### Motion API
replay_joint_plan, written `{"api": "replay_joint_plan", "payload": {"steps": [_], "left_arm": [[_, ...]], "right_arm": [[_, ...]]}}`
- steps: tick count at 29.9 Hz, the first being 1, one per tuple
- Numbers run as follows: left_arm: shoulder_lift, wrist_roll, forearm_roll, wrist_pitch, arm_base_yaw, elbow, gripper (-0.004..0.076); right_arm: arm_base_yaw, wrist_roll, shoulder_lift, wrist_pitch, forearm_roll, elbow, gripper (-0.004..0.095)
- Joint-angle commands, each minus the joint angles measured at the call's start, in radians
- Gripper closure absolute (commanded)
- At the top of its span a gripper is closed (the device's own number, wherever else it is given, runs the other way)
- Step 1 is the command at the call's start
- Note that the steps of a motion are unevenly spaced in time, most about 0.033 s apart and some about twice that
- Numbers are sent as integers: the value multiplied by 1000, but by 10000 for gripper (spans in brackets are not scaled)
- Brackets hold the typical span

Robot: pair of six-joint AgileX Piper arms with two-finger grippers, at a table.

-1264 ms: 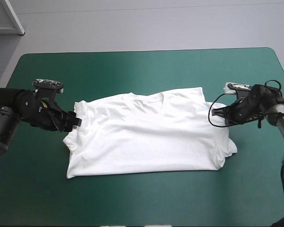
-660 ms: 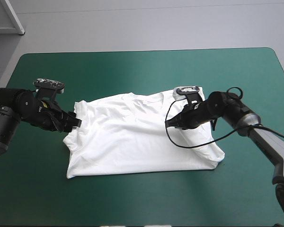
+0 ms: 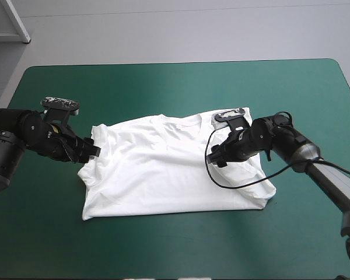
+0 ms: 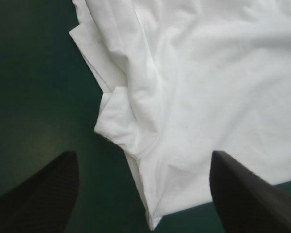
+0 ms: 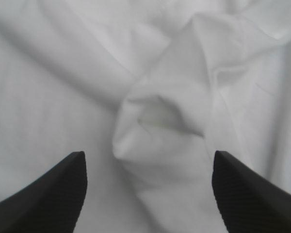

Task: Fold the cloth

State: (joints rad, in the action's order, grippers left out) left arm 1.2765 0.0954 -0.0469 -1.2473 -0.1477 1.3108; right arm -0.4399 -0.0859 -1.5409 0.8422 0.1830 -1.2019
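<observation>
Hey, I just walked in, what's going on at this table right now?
A white T-shirt lies spread on the teal-green table, and its right side looks folded in. The right gripper hovers open over that folded part, with a bunched ridge of cloth between its fingers. The left gripper sits open at the shirt's left sleeve, gripping nothing.

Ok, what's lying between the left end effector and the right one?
Only the white short-sleeved T-shirt, lying flat, as the high view shows: the left end effector sits at its sleeve edge, the right end effector over its body.
</observation>
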Motion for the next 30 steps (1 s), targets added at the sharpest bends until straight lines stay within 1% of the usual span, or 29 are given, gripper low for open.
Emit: {"api": "replay_joint_plan", "payload": {"steps": [1,4,6,10,13,15,17,20,24,28,30], "left_arm": [[-32,-30,-11,-42,-3,17,176],[-45,-36,-11,-42,-3,-22,176],[-56,-36,-11,-42,-3,-58,176],[-73,-46,-7,-42,-3,-174,176],[-73,-53,-7,-37,-3,-274,176],[-73,-56,-7,-16,-3,-346,176],[-73,-72,-7,31,-3,-404,176],[-73,-79,-7,134,-3,-477,176],[-63,-79,-9,257,-3,-543,177],[-11,-72,-35,313,-3,-570,194],[23,-69,-56,329,-3,-575,228]], "right_arm": [[6,74,102,176,-107,-31,217],[6,102,128,349,-130,-28,218],[6,102,145,411,-130,-23,242],[6,121,189,403,-107,-1,297],[6,121,220,403,-107,28,302],[6,121,234,403,-109,55,302],[6,121,241,403,-123,81,302],[6,121,241,403,-129,107,302],[6,121,241,368,-148,148,303],[6,121,241,317,-155,173,303],[6,127,241,298,-160,176,302]]}}
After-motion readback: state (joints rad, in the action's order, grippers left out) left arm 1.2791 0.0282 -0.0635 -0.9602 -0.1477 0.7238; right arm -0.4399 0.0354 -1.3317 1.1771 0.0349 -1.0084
